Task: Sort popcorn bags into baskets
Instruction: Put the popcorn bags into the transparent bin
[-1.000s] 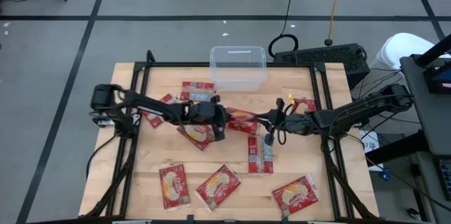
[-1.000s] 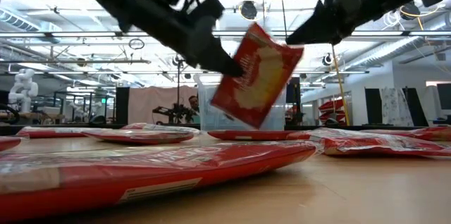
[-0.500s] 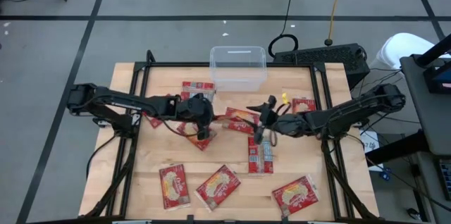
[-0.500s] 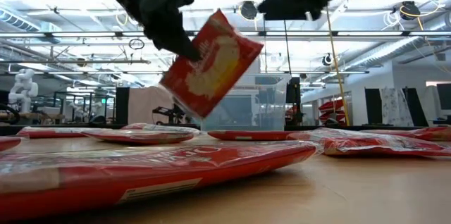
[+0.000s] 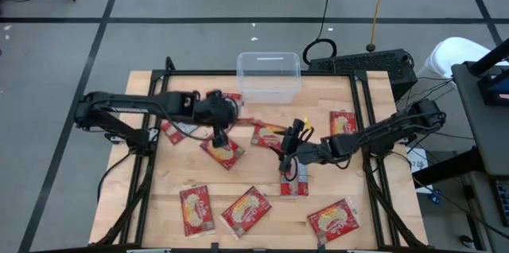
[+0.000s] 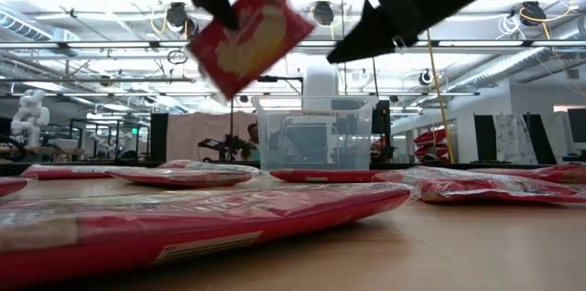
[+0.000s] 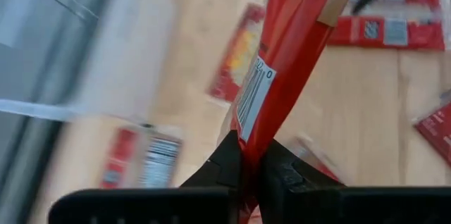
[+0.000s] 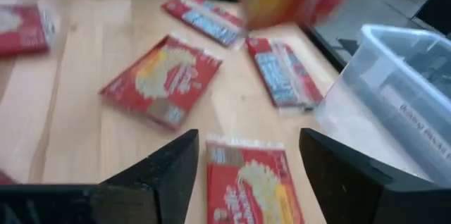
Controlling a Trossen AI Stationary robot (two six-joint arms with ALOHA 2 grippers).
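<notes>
the right gripper [image 5: 289, 151] has let go, jaws now spread and empty. the left gripper [image 5: 219, 130], clenched on a popcorn bag [image 6: 247, 33], lifts it toward the tub [image 5: 269, 75].

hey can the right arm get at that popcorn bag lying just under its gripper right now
Probably yes. The right gripper hangs open above the table with nothing in it, and the popcorn bag lies flat and uncovered between its fingers in the right wrist view. The left gripper, clamped on another bag, is well clear.
</notes>
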